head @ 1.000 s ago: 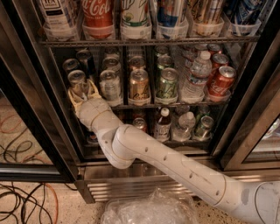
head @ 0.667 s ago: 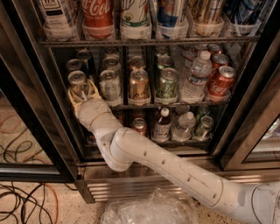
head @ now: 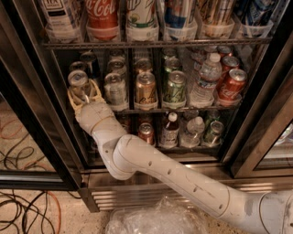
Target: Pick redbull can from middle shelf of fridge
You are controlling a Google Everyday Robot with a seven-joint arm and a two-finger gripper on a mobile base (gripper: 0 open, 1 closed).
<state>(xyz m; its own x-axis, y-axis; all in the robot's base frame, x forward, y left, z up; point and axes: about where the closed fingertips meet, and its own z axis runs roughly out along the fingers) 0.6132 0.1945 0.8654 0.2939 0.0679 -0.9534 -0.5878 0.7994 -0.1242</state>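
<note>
The fridge (head: 27, 114) stands open with its black door frames at both sides. The redbull can (head: 78, 81) is slim and silver and stands upright at the far left of the middle shelf (head: 146, 110). My gripper (head: 83, 97) is at that can, with its yellowish fingers (head: 72, 98) on either side of the can's lower body and closed against it. My white arm (head: 183, 180) reaches up from the lower right into the fridge. The can's lower half is hidden by the fingers.
Other cans (head: 145, 89) and a water bottle (head: 205, 80) fill the middle shelf to the right. Drink cans (head: 103, 13) stand on the rack above and small bottles (head: 170, 130) below. Cables (head: 23, 210) lie on the floor at the left, and crumpled plastic (head: 155, 219) lies at the bottom.
The gripper and the can have hardly moved. The arm's elbow has shifted slightly.
</note>
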